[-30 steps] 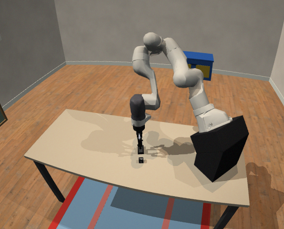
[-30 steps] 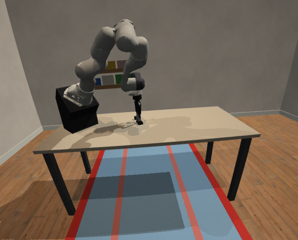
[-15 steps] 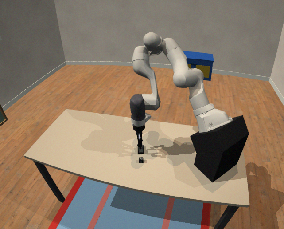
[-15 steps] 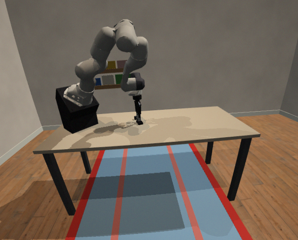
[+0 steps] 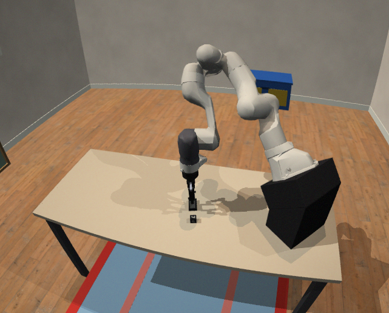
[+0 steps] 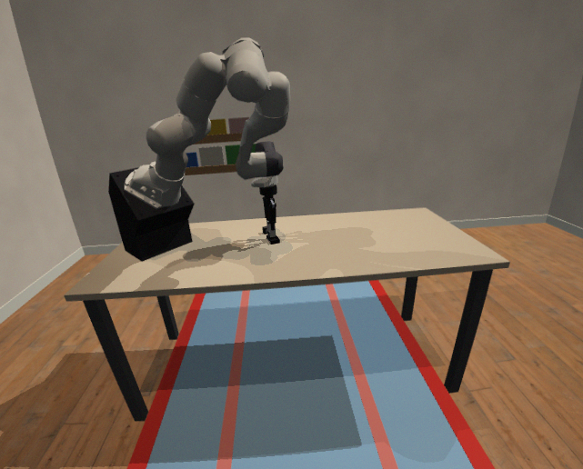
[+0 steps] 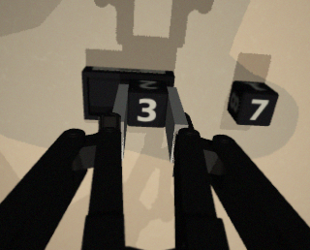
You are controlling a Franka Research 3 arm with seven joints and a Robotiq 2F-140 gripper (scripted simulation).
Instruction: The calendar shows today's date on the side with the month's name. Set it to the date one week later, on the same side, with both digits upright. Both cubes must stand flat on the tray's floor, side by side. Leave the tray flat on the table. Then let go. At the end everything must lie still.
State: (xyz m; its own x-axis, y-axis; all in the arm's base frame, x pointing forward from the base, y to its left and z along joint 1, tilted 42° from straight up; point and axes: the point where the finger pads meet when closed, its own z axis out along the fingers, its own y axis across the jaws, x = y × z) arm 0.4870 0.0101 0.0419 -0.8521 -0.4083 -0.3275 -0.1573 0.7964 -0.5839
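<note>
In the wrist view, a small dark tray [image 7: 129,94] lies on the table. A black cube with a white 3 [image 7: 146,109] facing the camera sits in the tray's right half. The tray's left half is empty. My gripper [image 7: 146,101] points down, with its two pads against the left and right sides of this cube, shut on it. I cannot tell whether the cube rests on the tray's floor. A second black cube showing an upright 7 [image 7: 253,104] stands on the table, apart, to the right of the tray. In the top view it [image 5: 193,219] lies just in front of the gripper [image 5: 192,202].
The arm's black base block [image 5: 300,202] stands at the table's right end. The table's front edge [image 5: 187,259] runs a short way in front of the loose cube.
</note>
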